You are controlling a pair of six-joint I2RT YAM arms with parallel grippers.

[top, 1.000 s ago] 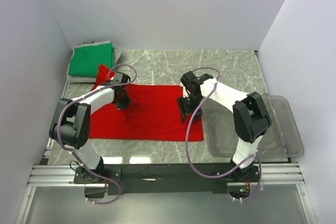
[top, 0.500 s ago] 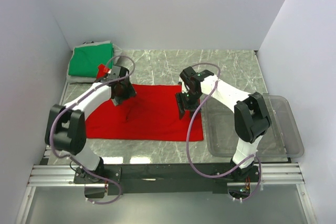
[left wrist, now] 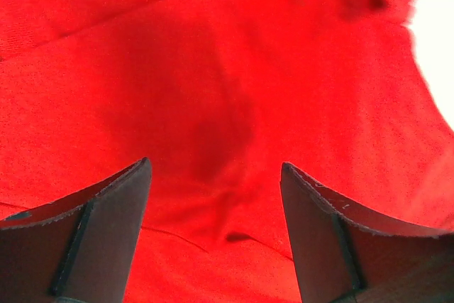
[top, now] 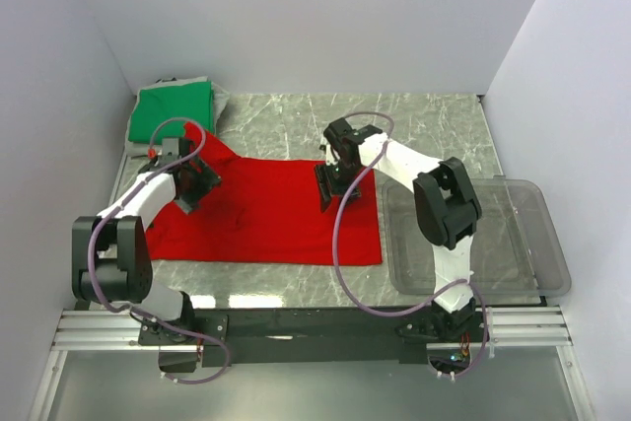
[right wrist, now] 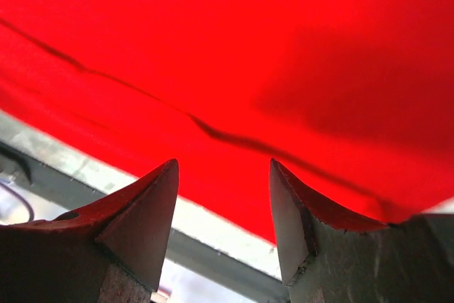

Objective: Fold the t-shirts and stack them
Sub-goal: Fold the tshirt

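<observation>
Top external view gives us the whole layout: a bright red cloth t-shirt [top: 286, 214] lies spread over the left and middle of the grey marble table [top: 414, 120]. A bright green cloth t-shirt [top: 173, 110] sits folded in the far left corner. Only this view shows the clear plastic bin [top: 518, 244], standing at the table's right side. Both shirts lie outside it, and the red shirt's right edge ends just beside its left wall.

From the left wrist we see what the overhead view cannot. The left gripper [left wrist: 216, 168] has its fingers spread wide apart, gripping nothing, with wrinkled red cloth filling the frame beyond them. From the right wrist, the right gripper [right wrist: 223, 164] also has its fingers parted and gripping nothing. They are poised over a creased border of the red shirt, with a strip of table past it.
</observation>
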